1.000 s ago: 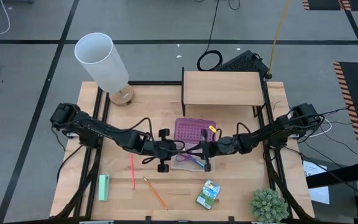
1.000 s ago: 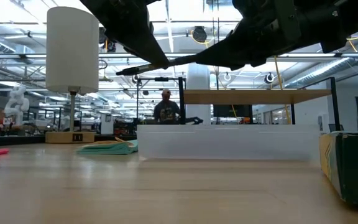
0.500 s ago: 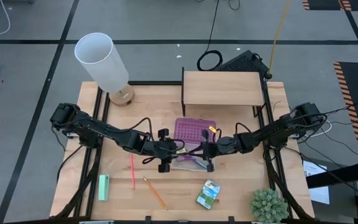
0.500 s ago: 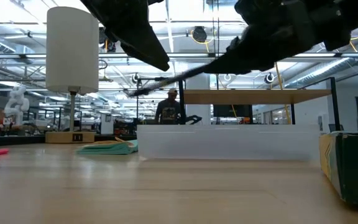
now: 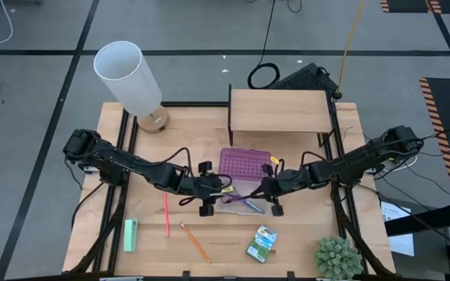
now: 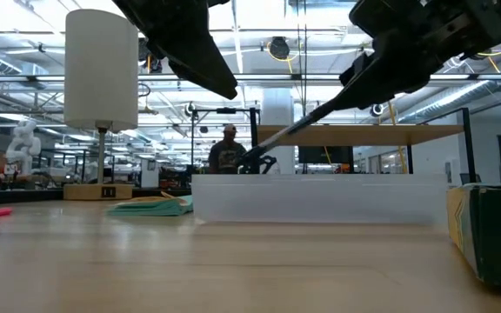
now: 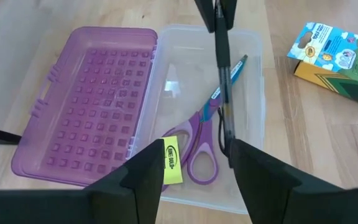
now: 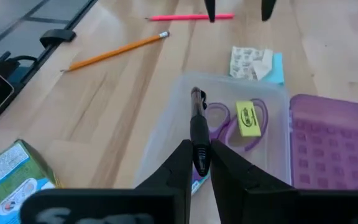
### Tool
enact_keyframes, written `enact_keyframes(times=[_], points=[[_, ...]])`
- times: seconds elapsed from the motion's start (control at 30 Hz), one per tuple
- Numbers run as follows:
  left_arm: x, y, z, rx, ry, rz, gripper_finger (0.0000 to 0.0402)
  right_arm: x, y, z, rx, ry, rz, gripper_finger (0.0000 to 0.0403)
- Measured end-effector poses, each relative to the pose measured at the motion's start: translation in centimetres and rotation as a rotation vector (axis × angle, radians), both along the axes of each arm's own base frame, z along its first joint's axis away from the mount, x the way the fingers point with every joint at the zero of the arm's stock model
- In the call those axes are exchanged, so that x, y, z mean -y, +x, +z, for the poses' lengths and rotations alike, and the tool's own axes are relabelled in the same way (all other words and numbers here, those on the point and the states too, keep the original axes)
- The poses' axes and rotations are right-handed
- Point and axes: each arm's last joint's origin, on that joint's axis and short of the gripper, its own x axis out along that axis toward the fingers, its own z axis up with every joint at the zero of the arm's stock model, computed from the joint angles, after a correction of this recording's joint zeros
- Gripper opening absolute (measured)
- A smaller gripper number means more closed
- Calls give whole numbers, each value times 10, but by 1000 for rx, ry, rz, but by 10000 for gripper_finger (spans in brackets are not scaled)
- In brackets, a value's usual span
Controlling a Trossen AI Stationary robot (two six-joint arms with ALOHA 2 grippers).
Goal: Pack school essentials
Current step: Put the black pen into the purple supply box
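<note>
Right gripper (image 8: 196, 163): fingers clamped on 1 black pen (image 8: 198, 127), pen tilted w/ its clip end down over the clear case (image 7: 253, 93), above the scissors end. Left gripper (image 7: 194, 168): fingers apart, holding nothing, hovering at the case's left-near side. In the case: 1 pair purple-handled scissors (image 7: 201, 146) lying flat, 1 small yellow piece (image 7: 171, 160) on/at the handles, touching them. Purple lid (image 7: 89, 115) is hinged open, lying flat on the far side of the case in the high view. Outside the case on the worktop (image 5: 303, 238): 1 red pencil (image 5: 166, 215) left of the case, 1 orange pencil (image 5: 195, 242) just nearer and to its right, the 2 well apart from the case; 1 green-yellow crayon box (image 5: 262, 243) near-right of the case, not touching it; 1 small colourful square pack (image 8: 252, 62) on a blue sheet beside the case's left end. 1 mint-green block (image 5: 130, 235) at the left-near corner. Also 1 white lamp (image 5: 128, 76) far left, 1 wooden shelf (image 5: 278, 111) at far centre, 1 green plant (image 5: 337, 257) near right. Low view: 1 person (image 6: 226, 155) stands in the room beyond the worktop. Both arms meet mid-worktop, left arm from the left, right arm from the right.
</note>
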Motion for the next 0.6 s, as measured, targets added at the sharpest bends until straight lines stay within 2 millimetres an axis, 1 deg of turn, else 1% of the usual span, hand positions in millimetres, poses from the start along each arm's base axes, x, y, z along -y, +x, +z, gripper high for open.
enact_keyframes(times=[0.23, 0.6], points=[[0, 0, 0, 0, 0, 1, 186, 0, 1, -5, -27, -5, -1, 35], [0, 0, 0, 2, -2, 3, 186, -3, 13, -19, -1, -9, 4, 36]])
